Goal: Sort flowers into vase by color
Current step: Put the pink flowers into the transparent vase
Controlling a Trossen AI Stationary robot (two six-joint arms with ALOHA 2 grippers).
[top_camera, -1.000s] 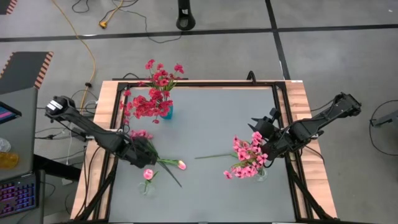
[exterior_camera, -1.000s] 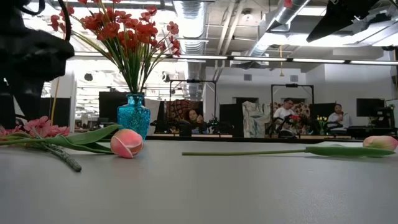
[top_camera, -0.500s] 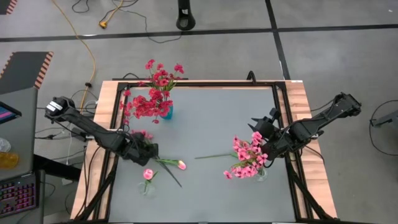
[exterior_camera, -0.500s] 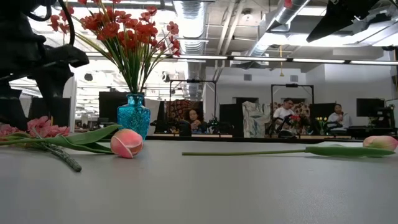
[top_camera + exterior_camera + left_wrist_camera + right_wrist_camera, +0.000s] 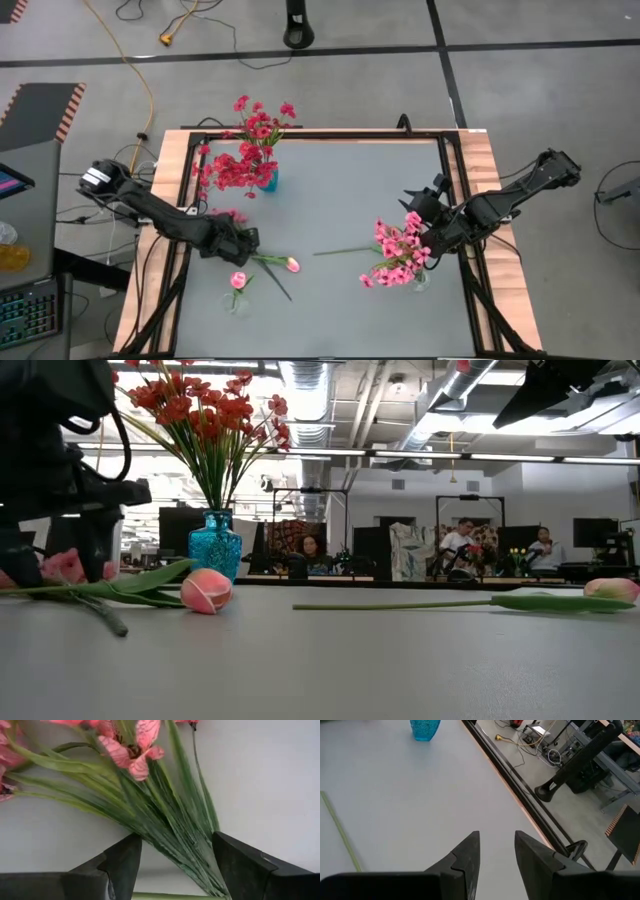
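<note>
My left hand (image 5: pixel 172 865) is down at the worktop's (image 5: pixel 350 190) nine o'clock edge, fingers spread wide on either side of the green stems of a pink sprig (image 5: pixel 132 757) lying flat, not yet pinching them. A pale tulip bud (image 5: pixel 291 265) lies just beside it toward the centre. My right hand (image 5: pixel 496 852) waits at three o'clock, fingers parted a little and gripping nothing, beside the pink bunch (image 5: pixel 398 255). Red flowers (image 5: pixel 245 160) stand in the blue vase (image 5: pixel 214 546) at eleven o'clock.

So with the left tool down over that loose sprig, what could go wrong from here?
The left tool straddles several thin stems of the pink sprig at once, so closing may pinch only some and let the rest slip. The tulip lies close beside it and could get dragged along when the sprig is lifted.
</note>
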